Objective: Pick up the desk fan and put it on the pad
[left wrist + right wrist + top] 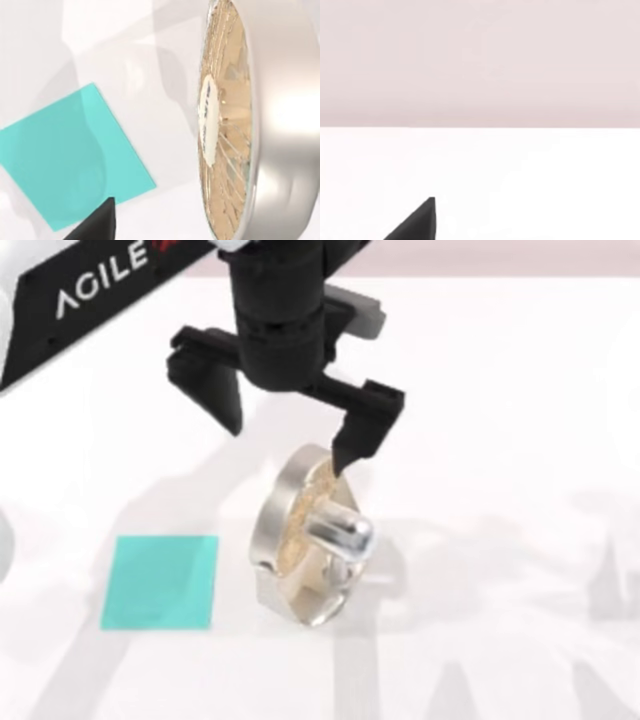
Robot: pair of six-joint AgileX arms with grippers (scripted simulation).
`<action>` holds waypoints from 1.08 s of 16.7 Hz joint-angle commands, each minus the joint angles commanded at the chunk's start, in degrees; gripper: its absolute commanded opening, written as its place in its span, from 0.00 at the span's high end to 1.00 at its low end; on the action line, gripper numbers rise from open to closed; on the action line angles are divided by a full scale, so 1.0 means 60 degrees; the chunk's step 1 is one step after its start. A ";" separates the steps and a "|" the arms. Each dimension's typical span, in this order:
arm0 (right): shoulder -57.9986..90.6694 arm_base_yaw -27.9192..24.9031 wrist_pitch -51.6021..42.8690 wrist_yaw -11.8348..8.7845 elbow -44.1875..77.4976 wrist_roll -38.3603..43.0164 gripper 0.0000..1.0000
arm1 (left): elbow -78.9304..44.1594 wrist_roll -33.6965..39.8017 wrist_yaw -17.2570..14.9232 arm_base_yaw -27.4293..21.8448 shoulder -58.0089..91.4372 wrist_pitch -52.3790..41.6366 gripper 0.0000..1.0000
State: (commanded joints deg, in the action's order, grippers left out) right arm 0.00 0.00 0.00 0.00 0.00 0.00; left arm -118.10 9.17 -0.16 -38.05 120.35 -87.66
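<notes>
desk fan (pixel 308 540) upright on edge mid-bench, just right of teal pad (pixel 160 581). left gripper (pixel 290 430) above its top rim, fingers spread wide, one tip seemingly touching the grille. right arm unseen from above.

White capital letters reading "AGILE" run along the black casing of the left arm (pixel 90 285) in the top view, cut off beside a red mark. The desk fan (pixel 235 125) carries blue lettering on its white hub badge, too small to read.
</notes>
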 joint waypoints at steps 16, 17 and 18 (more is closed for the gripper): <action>0.0000 0.0000 0.0000 0.0000 0.0000 0.0000 0.00 | 0.2088 0.0007 0.0002 -0.0015 -0.0212 0.1853 0.38; 0.0000 0.0000 0.0000 0.0000 0.0000 0.0000 0.00 | 0.2088 0.0007 0.0002 -0.0015 -0.0212 0.1853 0.45; 0.0000 0.0000 0.0000 0.0000 0.0000 0.0000 0.00 | 0.2088 0.0007 0.0002 -0.0015 -0.0212 0.1853 0.53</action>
State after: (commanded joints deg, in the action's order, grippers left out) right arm 0.00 0.00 0.00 0.00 0.00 0.00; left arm -105.57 9.21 -0.15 -38.14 119.08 -76.54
